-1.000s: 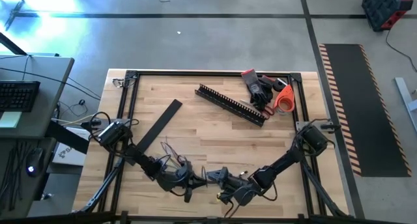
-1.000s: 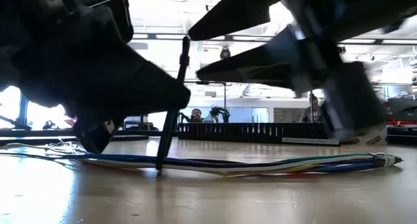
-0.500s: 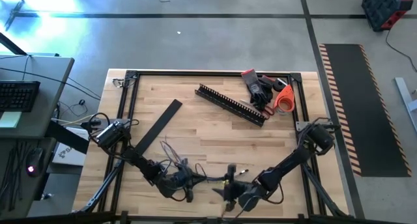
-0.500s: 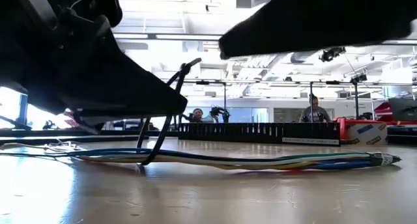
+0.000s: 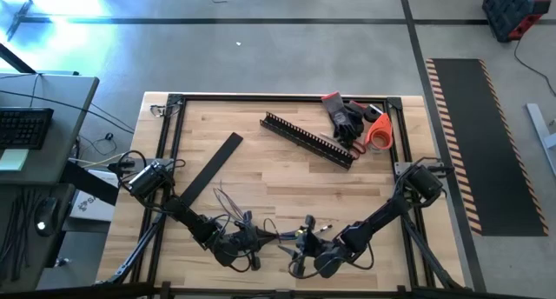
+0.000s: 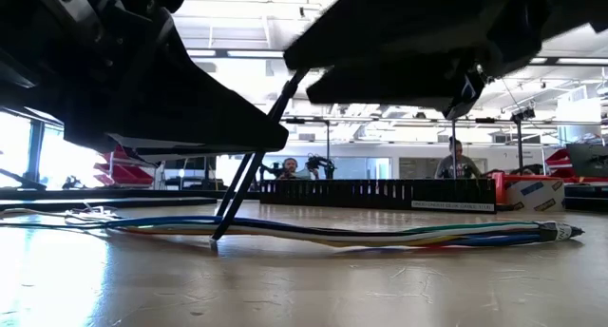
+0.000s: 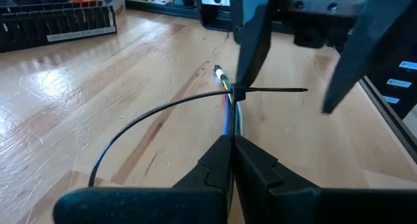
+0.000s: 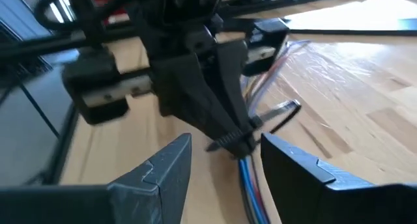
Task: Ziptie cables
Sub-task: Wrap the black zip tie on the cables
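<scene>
The cables [image 6: 380, 238] are a bundle of thin coloured wires lying along the table near its near edge, also seen between the two grippers from above [image 5: 280, 235]. A black zip tie [image 7: 150, 113] loops out wide from them, and its head [image 7: 236, 92] is up above the bundle. In the low view the zip tie [image 6: 252, 170] rises at a slant from the cables. My left gripper [image 5: 261, 239] is shut. My right gripper [image 5: 300, 244] faces it, open, with its fingers [image 7: 251, 48] on either side of the tie's head and tail. I cannot tell whether they touch it. My left gripper pinches the zip tie's ridged strap [image 8: 220, 142] between its shut fingertips [image 8: 240, 140], just above the cable bundle [image 8: 246, 178]. It comes in low and nearly level from the table's left. The strap arcs away in a slack loop, and the cables stay on the table.
A black comb-toothed channel [image 5: 308, 140], gloves [image 5: 343, 116] and an orange tool [image 5: 378, 132] lie at the far right. A flat black strip [image 5: 213, 166] lies left of centre. The black frame [image 5: 165, 160] rims the table. Two people [image 6: 460, 161] sit beyond the far edge.
My right gripper has rolled far about the line it points along and stays open in front of the left one. My left gripper has rolled a little. The zip tie stood almost upright on the cables. It now leans over at a slant, its lower end still at the bundle.
</scene>
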You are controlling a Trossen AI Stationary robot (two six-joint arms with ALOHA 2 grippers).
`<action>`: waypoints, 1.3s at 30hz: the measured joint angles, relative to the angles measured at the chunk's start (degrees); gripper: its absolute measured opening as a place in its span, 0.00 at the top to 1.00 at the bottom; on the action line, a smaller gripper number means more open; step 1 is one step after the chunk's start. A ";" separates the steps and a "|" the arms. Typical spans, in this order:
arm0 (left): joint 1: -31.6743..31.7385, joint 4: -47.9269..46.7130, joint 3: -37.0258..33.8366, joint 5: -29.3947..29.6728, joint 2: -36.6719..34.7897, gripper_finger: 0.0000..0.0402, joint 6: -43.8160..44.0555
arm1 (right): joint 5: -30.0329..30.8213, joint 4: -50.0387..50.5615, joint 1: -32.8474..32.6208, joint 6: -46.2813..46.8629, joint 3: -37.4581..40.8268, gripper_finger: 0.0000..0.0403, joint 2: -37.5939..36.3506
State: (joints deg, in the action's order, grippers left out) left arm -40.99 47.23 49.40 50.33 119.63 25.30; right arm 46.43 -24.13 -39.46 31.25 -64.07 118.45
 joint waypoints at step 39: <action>0.88 -1.05 -0.01 -18.55 -4.55 0.79 -2.08 | 4.09 4.96 0.30 1.95 0.00 1.00 0.00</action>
State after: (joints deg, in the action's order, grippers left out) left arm -40.11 46.18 49.39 31.78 115.09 23.22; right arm 50.52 -19.17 -39.16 33.20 -64.07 118.45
